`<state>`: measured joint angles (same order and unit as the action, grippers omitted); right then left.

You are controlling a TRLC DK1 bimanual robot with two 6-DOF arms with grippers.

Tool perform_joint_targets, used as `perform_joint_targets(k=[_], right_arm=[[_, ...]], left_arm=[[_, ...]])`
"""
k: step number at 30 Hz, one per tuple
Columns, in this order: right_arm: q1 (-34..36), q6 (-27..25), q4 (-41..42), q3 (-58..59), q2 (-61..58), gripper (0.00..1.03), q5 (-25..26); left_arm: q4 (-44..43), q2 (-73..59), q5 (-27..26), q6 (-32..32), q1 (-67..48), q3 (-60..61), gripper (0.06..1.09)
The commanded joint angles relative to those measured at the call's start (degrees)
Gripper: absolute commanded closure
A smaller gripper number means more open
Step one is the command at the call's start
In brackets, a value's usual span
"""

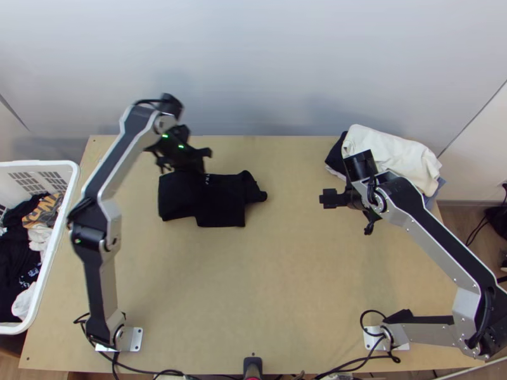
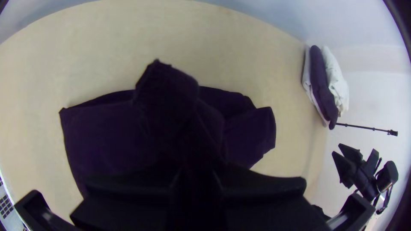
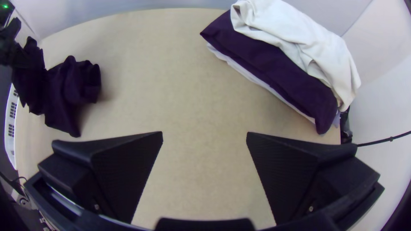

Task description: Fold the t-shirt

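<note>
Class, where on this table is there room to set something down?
Widest: the table between both arms' bases. A smaller patch lies between the black t-shirt and clothes pile, beside the right gripper. Crowded: around the left gripper, and the table's far right corner.

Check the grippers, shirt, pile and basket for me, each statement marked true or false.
1. The left gripper holds part of the shirt. True.
2. The right gripper is shut on the shirt. False: it is open, away from the shirt.
3. White cloth tops the pile. True.
4. The basket is on the right arm's side. False: it is on the left arm's side.
5. The whole shirt lies flat. False: part is raised.
</note>
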<state>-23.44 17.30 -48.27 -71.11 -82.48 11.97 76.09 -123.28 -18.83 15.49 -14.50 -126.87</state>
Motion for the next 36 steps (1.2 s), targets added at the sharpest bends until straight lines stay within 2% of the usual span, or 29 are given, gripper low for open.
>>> perform_joint_targets(k=[1,8,9,11,14,20,22,23,24,27,32,35,36], right_arm=[[0.41,0.19,0.11,0.1,0.12,0.12,-0.01],[0.77,0.28,0.11,0.36,0.04,0.12,-0.01],[0.77,0.28,0.11,0.54,0.04,0.12,-0.01],[0.77,0.28,0.11,1.15,0.12,0.12,-0.01],[0.59,0.28,1.07,2.21,0.04,0.12,-0.1],[-0.64,0.37,3.53,2.82,-2.34,0.07,-0.1],[-0.64,2.39,4.5,1.24,-4.1,0.08,-0.28],[-0.64,3.35,4.68,0.36,-5.33,0.08,-2.47],[-0.46,4.32,4.68,-0.87,-6.82,0.08,-7.13],[2.88,8.45,6.0,-4.74,-11.39,0.08,-24.8],[1.47,15.4,3.97,-20.29,-23.34,0.08,-31.65],[-1.61,18.65,-2.71,-33.39,-31.96,0.07,-30.86],[-3.19,18.65,-4.02,-36.2,-34.59,0.05,-28.49]], left_arm=[[-2.71,-6.0,-0.07,3.59,-5.1,-3.91,1.05],[-9.65,-8.64,-0.68,8.07,-7.21,-4.09,1.03],[-10.7,-8.73,-2.26,8.51,-7.29,-4.18,0.85],[-12.2,-8.73,-3.93,9.21,-8.0,-4.09,0.08],[-14.13,-8.11,-6.13,9.91,-8.61,-4.09,0.1],[-16.86,-6.09,-6.13,11.15,-7.65,-4.09,0.1],[-17.38,-5.21,-6.22,11.58,-6.42,-4.09,0.1],[-17.38,-4.6,-6.22,11.58,-5.71,-4.09,0.1],[-17.38,-3.98,-6.22,11.41,-4.92,-4.09,0.1],[-17.3,-1.7,-6.13,11.15,-2.72,-3.65,0.1],[-16.68,1.64,-6.13,9.56,1.67,-1.8,0.1],[-16.15,2.96,-4.2,9.04,4.48,-1.28,0.1],[-16.15,3.31,-2.26,8.77,5.01,-1.19,0.1]])
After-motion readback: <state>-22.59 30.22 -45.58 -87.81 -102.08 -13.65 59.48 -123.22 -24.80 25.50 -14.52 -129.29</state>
